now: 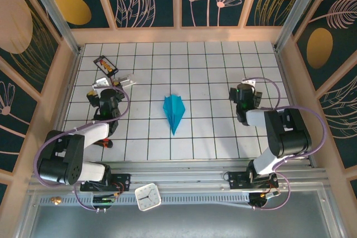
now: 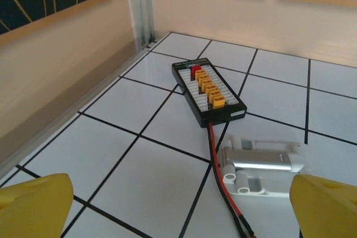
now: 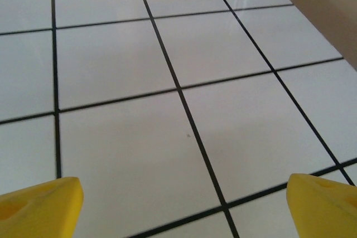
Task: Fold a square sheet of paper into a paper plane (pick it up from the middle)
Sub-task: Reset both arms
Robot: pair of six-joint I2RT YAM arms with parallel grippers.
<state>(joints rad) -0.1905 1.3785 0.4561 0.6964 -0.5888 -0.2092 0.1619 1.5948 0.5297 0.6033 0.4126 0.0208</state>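
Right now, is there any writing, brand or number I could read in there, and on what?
None reads clearly.
Black charging board: tiny white print along its far edge and a white label at its near end, too small to read.
Clock: dial marks, numerals too small to read.
Paper plane: plain, no print.
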